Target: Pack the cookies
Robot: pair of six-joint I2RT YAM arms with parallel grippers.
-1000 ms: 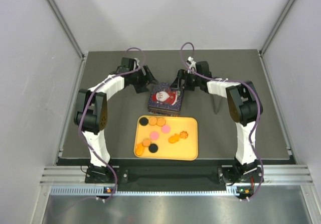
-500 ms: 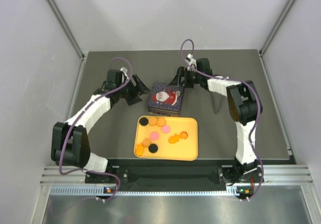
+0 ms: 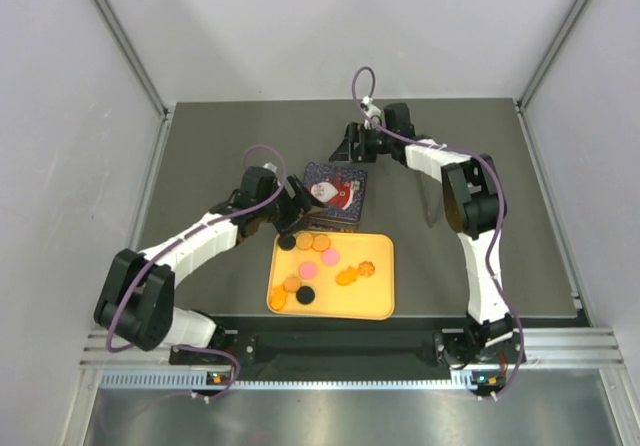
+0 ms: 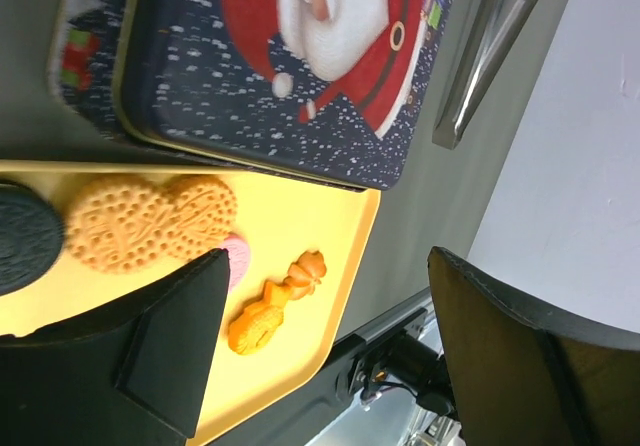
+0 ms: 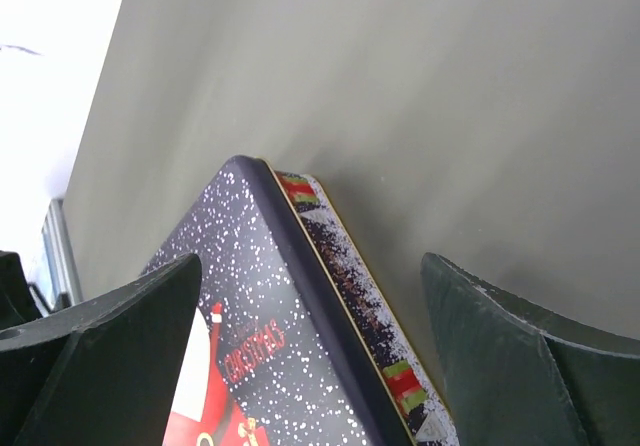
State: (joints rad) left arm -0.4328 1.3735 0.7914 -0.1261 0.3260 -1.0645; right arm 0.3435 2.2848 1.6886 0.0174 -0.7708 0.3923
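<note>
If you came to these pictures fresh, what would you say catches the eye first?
The bright yellow tray at the table's near middle, strewn with orange, pink and black cookies, stands out most. Just behind it lies a closed dark-blue Santa tin. The left gripper hangs open at the tray's far left corner, and the right gripper is open by the tin's far edge.

Top cam looks down on whole table (image 3: 200, 166); both wrist cams close on Santa tin (image 3: 333, 194).

The tin (image 4: 250, 86) is showing a red Santa on snow-speckled navy; the yellow tray (image 4: 335, 231) is carrying orange, pink and black cookies (image 4: 125, 224).
</note>
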